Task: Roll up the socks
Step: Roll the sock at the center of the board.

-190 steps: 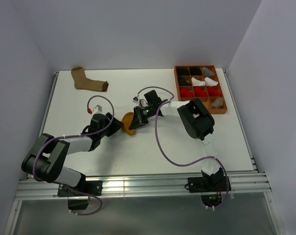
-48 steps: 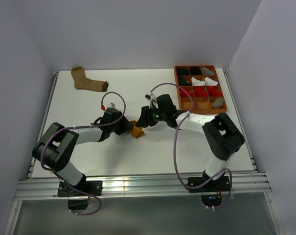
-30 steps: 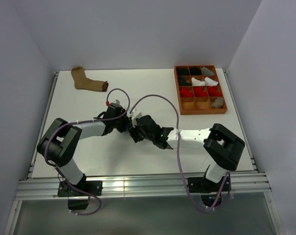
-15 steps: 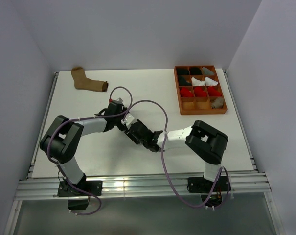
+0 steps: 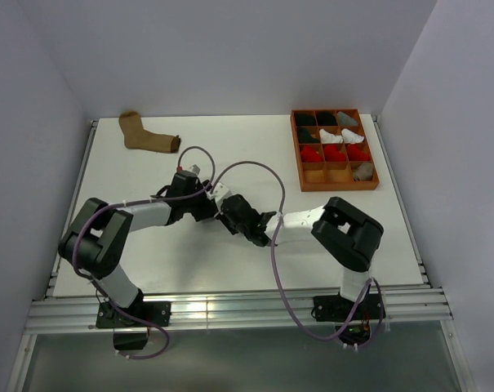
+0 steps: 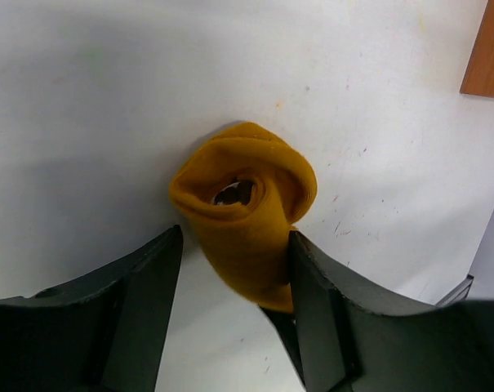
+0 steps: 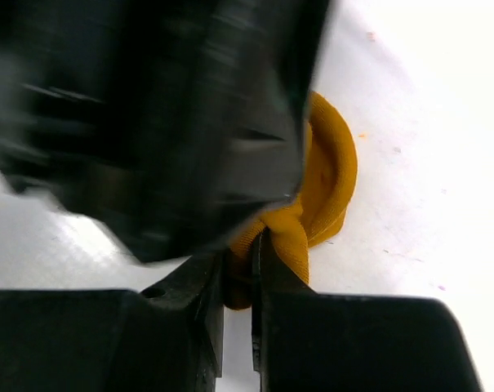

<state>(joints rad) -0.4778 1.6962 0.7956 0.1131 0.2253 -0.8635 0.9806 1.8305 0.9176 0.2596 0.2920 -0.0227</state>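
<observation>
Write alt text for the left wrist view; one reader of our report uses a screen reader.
A mustard-yellow sock, rolled into a loose bundle, lies on a white table inside the open left pincer, whose dark fingers stand on either side of it. The corner of a brown tray shows at top right.

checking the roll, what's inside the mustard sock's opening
Inside the mustard sock, a small dark-and-pale patch shows, too small to identify; deeper folds are covered by fabric.
</observation>
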